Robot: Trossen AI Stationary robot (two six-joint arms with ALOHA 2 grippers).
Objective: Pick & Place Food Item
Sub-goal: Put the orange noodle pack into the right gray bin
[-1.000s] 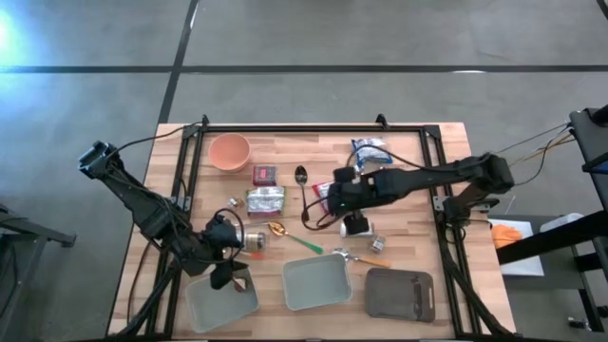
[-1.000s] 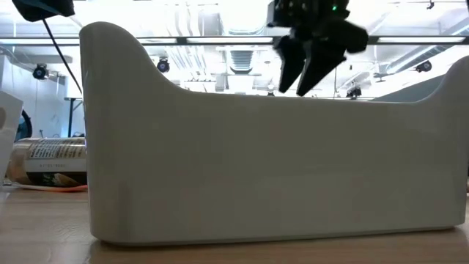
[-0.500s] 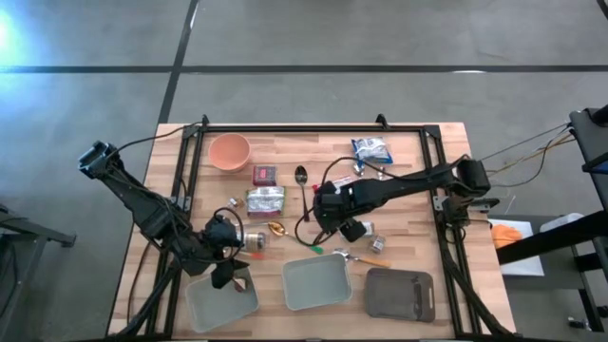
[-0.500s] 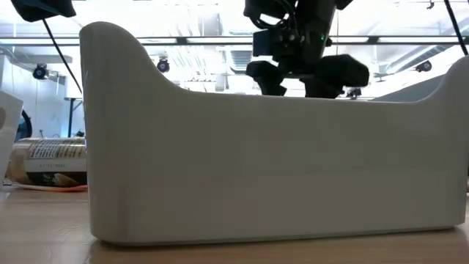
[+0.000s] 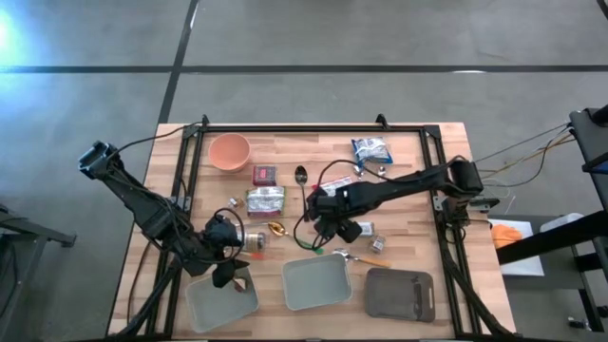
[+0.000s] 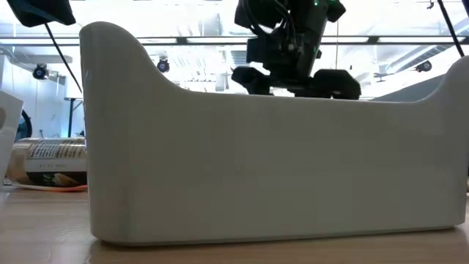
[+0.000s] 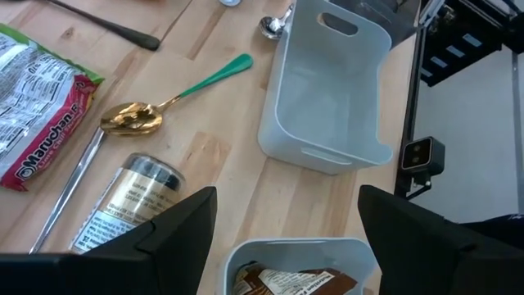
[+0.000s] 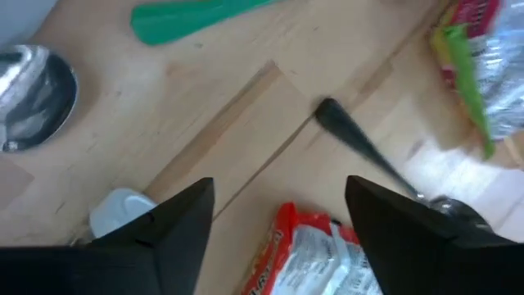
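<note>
Red-and-white food packet (image 8: 315,254) is lying flat on the desk (image 8: 246,123), right between the two fingers of the right gripper (image 8: 280,197). These fingers are standing apart on either side of it, and I cannot see either one touching it yet. It is looking like a crinkly film pouch: probably light, soft and slippery, with contents that may crush under a hard squeeze. Since it is lying flat, I am judging a pinch across its narrow width, or on a raised sealed edge, to be the surest hold. A black spoon handle (image 8: 360,143) is lying just beyond the fingertips, near enough to get caught. The print on the packet is blurring, so I am reading nothing on it.

The left gripper (image 7: 286,217) is hanging with its fingers spread wide and holding nothing. Beneath and between them a grey bin (image 7: 360,246) is holding a brown wrapper (image 7: 286,280) whose writing I cannot read. Beyond one finger a noodle packet (image 7: 41,106) is showing the word "Maruchan", and a gold-labelled can (image 7: 123,205) is lying beside that finger, its small print unreadable.
</note>
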